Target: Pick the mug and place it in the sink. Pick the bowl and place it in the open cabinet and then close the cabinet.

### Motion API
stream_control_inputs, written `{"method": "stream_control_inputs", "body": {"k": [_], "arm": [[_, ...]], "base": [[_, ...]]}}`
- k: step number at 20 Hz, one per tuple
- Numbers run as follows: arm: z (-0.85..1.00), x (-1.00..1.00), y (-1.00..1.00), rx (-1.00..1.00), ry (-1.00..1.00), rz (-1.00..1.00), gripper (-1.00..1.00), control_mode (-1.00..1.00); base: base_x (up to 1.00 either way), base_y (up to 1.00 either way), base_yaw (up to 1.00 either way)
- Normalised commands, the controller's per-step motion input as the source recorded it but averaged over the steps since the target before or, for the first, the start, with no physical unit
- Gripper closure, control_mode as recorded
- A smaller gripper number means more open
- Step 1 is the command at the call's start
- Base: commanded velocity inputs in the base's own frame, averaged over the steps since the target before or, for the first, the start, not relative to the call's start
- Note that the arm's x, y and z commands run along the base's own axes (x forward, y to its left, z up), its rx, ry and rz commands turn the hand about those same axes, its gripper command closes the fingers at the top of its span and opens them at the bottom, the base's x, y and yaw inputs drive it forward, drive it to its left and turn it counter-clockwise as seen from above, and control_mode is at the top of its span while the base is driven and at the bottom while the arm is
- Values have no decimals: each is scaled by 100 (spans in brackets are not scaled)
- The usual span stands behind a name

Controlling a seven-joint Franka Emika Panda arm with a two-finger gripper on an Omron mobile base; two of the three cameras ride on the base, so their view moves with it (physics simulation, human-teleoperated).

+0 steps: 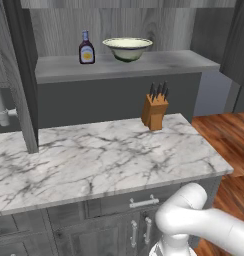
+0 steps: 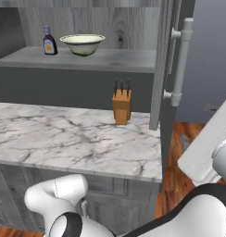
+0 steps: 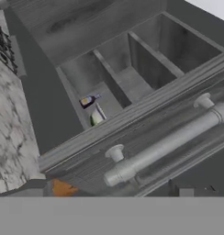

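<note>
The bowl [image 1: 127,48] sits upright on the grey shelf of the open cabinet [image 1: 144,65], toward the middle of the shelf, with a dark sauce bottle [image 1: 86,48] standing just to its left and clear of it; the shelf to the right of the bowl is bare out to its front corner. Below, the marble counter [image 1: 94,160] is mostly open surface, its near edge running over the lower drawers [image 1: 139,202] and its right end stopping at wood floor [image 1: 229,135]. A knife block [image 1: 154,111] stands near the far right of the counter, well apart from the shelf items. In the right base view the cabinet's right door [image 2: 163,69] swings out toward the camera, edge-on, its vertical silver bar handle [image 2: 181,65] on the outer side. From the hand view that handle [image 3: 164,147] lies close across the lower part of the picture, with the shelf compartments beyond it and the bottle [image 3: 87,100] small inside. The gripper's jaws stand spread as wide as they go, with nothing between them. The bottle carries a yellow label, but no writing on it can be read.
</note>
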Motion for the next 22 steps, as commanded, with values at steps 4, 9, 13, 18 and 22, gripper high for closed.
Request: {"method": "stream_control_inputs", "body": {"k": [4,9,13,18,22], "arm": [[-16,40,0,0,-2,4,-100,-100],[-12,27,0,0,-4,4,-100,-100],[-7,23,0,0,-1,4,-100,-100],[-7,36,0,0,0,3,-100,-100],[-17,24,0,0,2,4,-100,-100]], "base": [[0,0,0],[0,0,0],[0,0,0],[0,0,0],[0,0,0]]}}
